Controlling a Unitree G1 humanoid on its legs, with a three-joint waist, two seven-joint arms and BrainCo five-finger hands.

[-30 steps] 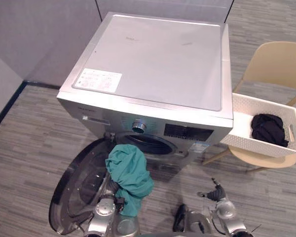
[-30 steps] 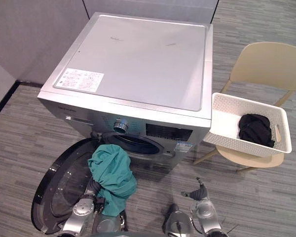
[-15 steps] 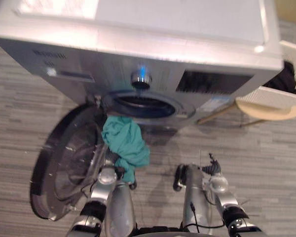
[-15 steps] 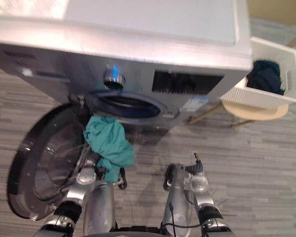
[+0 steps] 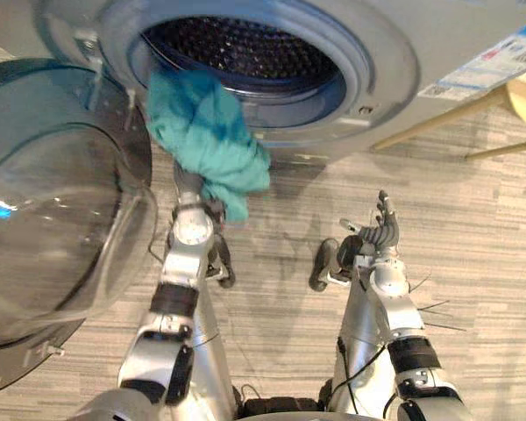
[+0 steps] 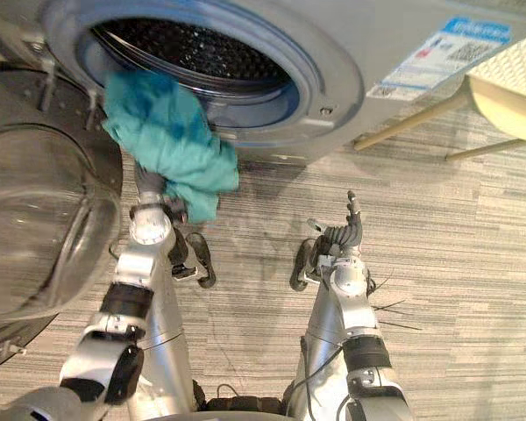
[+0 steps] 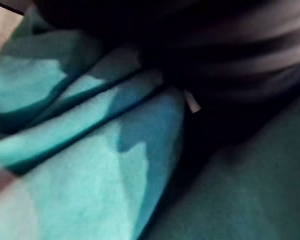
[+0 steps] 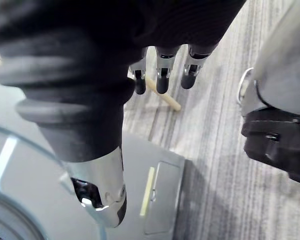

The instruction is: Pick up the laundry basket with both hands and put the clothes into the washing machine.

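Nearest, above grey striped plank floor: right hand raised, fingers straight and apart, empty. Well apart from it, left hand closed, gripping crumpled teal cloth garment. Garment pressed against left lower rim of silver front-loading washing machine. Open round glass door just beside. Beyond, at right, white perforated laundry basket.
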